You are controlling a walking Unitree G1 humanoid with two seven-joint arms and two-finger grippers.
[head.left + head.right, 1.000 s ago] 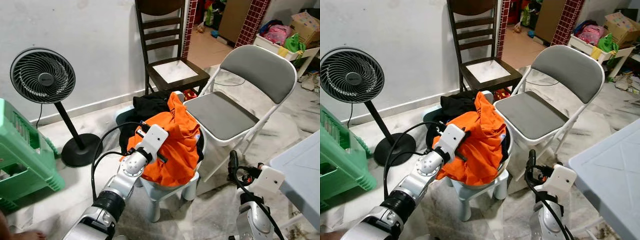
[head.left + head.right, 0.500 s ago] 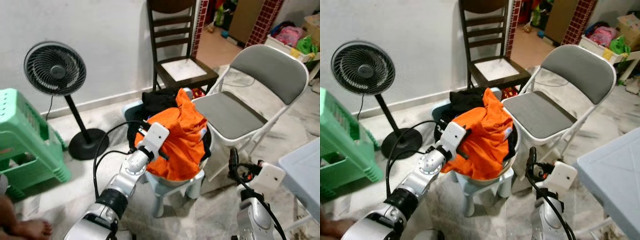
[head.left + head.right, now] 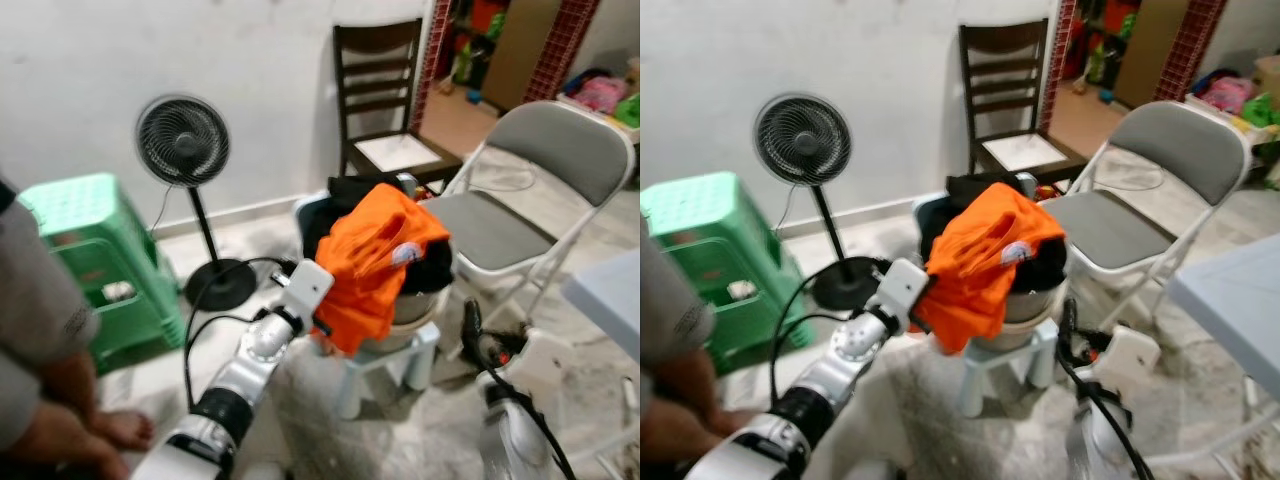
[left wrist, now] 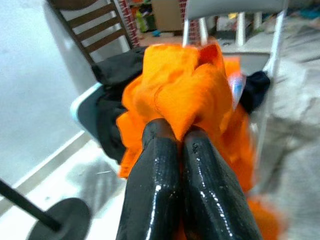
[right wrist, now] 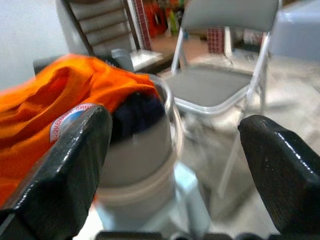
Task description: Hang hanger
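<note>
Left gripper (image 4: pixel 179 137): fingers pressed together, pinching a fold of the orange garment (image 3: pixel 375 255), which trails from its tips back over the grey bucket (image 3: pixel 1025 300) on the small stool (image 3: pixel 385 362). Right gripper (image 5: pixel 175 165): fingers spread wide, holding nothing, low beside the bucket. No hanger discernible; judged early, with hanging yet to do.

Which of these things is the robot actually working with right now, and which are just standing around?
In the job:
left gripper, shut on the orange garment
right gripper, open
basin of clothes on a small stool

Just there:
fan
green stool
wooden chair
folding chair
black clothing
</note>
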